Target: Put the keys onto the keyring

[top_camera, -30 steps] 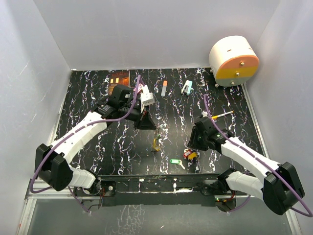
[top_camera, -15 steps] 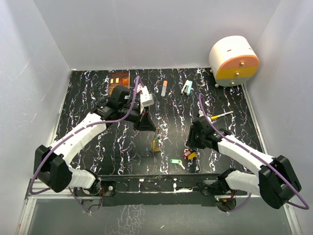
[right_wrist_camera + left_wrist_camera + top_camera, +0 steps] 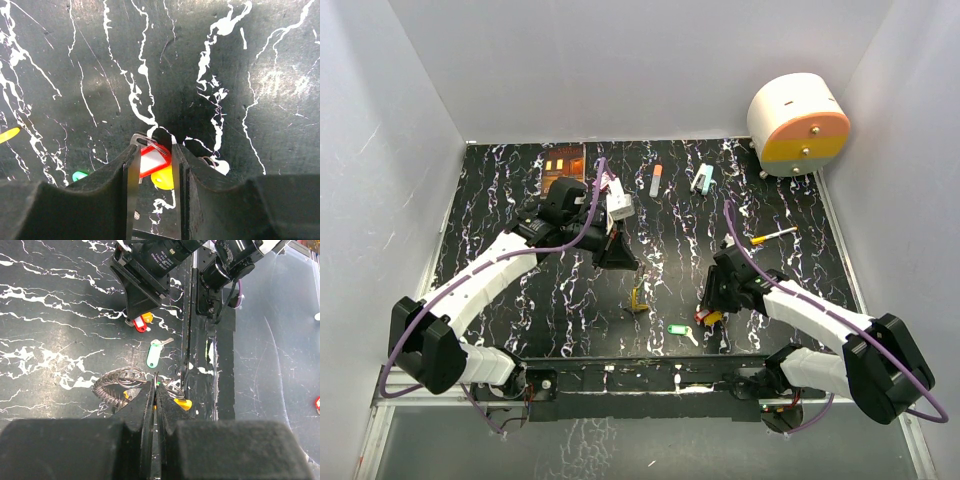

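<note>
Along the far side of the desk (image 3: 680, 235) lay an orange-capped marker (image 3: 655, 180), a small teal-and-white item (image 3: 702, 179) and a dark picture card (image 3: 563, 160). A white-and-orange drum (image 3: 798, 123) sat in the far right corner. A yellow-handled tool (image 3: 773, 236) lay just beyond the right arm, well apart from the work.

Near the front edge, the left claw (image 3: 155, 387) pointed mostly sideways at the keyring (image 3: 117, 385). It was clenched on the ring's thin wire, its two fingers pressed almost together. The silvery coil spread to one side of the tips and the orange arc showed on the other.

A green-tagged key (image 3: 153, 354) lay flat on the desk between the two claws (free of both).

The right claw (image 3: 155, 149) stood low over the red-tagged key (image 3: 154, 161). Its fingers sat close on either side of the tag, which filled the narrow gap, so the claw appeared to be grasping it, though contact was hard to confirm. The yellow-tagged key (image 3: 162, 179) lay partly under the red one, touching it. From above, the right wrist hid part of this pair.
</note>
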Tool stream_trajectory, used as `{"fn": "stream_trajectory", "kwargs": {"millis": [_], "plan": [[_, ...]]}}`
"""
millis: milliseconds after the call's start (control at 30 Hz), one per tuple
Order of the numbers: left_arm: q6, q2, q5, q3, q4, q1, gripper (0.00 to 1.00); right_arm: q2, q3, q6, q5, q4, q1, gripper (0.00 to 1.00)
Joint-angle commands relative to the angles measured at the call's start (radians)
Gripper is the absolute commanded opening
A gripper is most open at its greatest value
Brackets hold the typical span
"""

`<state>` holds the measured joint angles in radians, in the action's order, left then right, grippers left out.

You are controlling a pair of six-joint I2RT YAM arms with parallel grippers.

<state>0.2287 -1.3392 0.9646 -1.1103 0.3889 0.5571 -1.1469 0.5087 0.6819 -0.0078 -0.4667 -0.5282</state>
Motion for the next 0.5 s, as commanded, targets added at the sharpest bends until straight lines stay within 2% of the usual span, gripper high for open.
{"fn": "stream_trajectory", "kwargs": {"millis": [0, 467], "plan": [[0.011, 0.051, 0.033, 0.005, -0.018, -0.012, 0.0, 0.006, -0.001, 0.001, -0.003, 0.067, -0.001, 0.35], [0.014, 0.056, 0.031, 0.01, -0.019, -0.021, 0.0, 0.009, -0.004, -0.002, 0.021, 0.075, -0.001, 0.18]]}}
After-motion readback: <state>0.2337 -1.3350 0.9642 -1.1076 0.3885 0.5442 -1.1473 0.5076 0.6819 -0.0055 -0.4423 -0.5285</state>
